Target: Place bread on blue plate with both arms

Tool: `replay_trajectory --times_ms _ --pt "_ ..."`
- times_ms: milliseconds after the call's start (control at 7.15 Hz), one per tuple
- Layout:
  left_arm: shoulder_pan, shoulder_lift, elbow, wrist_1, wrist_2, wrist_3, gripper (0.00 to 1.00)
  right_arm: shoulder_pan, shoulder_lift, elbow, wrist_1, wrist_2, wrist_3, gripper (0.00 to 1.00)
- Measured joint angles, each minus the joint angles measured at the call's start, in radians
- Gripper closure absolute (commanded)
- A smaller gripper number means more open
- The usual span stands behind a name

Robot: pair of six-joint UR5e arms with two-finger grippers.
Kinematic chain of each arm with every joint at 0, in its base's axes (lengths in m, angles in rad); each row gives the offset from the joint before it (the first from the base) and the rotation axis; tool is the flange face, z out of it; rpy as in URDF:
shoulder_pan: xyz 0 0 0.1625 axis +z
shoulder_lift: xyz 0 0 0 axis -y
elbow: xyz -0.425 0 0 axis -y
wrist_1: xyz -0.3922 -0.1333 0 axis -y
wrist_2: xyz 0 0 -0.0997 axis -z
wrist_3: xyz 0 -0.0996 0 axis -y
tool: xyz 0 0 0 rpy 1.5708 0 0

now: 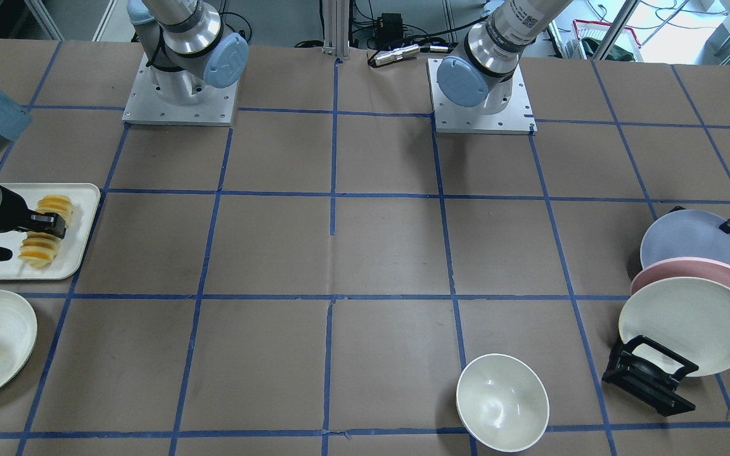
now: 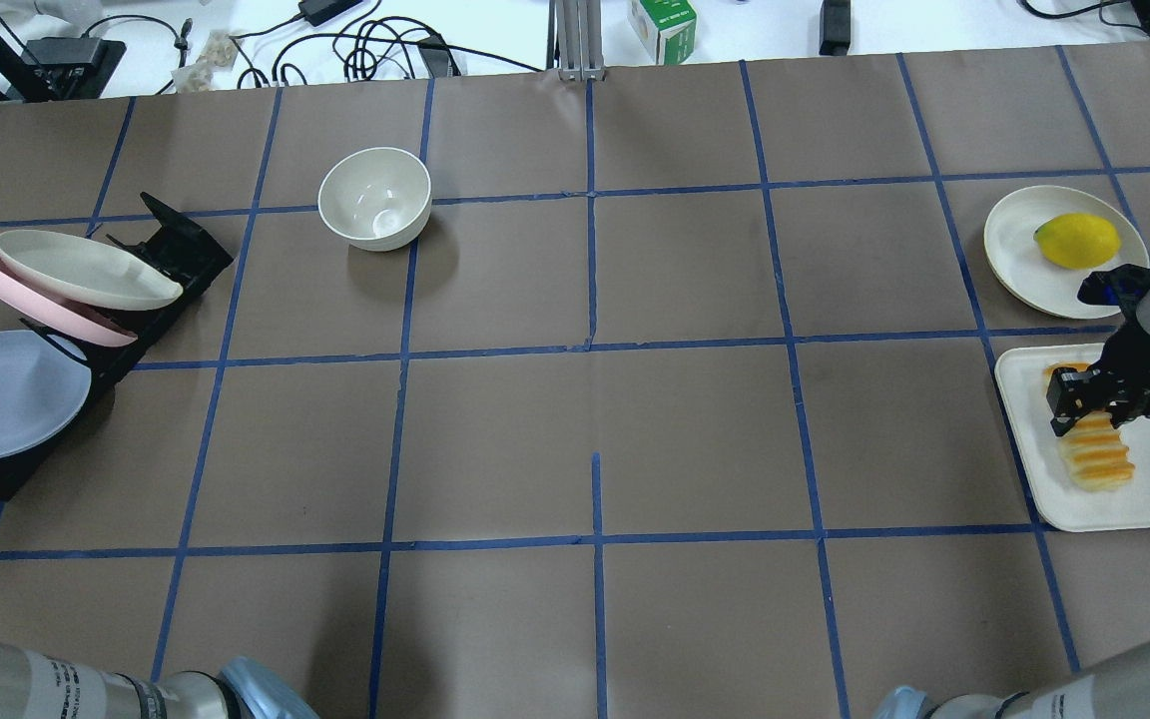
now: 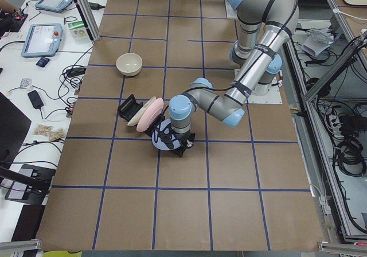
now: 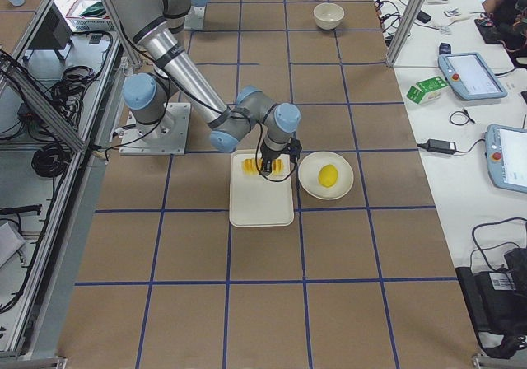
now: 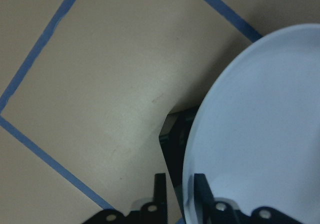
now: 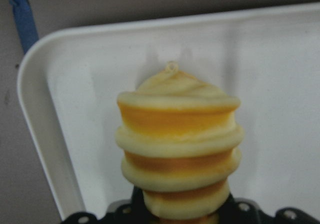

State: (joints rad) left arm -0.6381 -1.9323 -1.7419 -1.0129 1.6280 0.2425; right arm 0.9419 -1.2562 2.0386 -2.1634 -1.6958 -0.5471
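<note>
Ridged yellow-orange bread (image 6: 177,144) sits, seemingly clamped, in right pincer (image 2: 1082,404).

Bright, even overhead light; exterior views sharp. Soft short shadows on counter (image 2: 685,439) beside bowl (image 2: 375,198); glint inside bowl. Daylight blown out top right, front view. Wrist views dimmer, soft: bread (image 6: 177,144) blurred close up, blue plate (image 5: 260,134) hazy.
</note>
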Motion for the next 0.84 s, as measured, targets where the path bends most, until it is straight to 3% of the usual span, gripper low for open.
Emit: replay_trajectory --times_ms 559,839 --pt "0.004 0.031 0.022 -0.044 0.009 0.036 1.0 0.009 -0.097 -0.014 0.019 -0.021 0.002 1.0" --pt "0.025 0.068 0.027 -0.101 0.045 0.085 1.0 0.018 -0.135 -0.072 0.109 -0.017 0.008 1.0"
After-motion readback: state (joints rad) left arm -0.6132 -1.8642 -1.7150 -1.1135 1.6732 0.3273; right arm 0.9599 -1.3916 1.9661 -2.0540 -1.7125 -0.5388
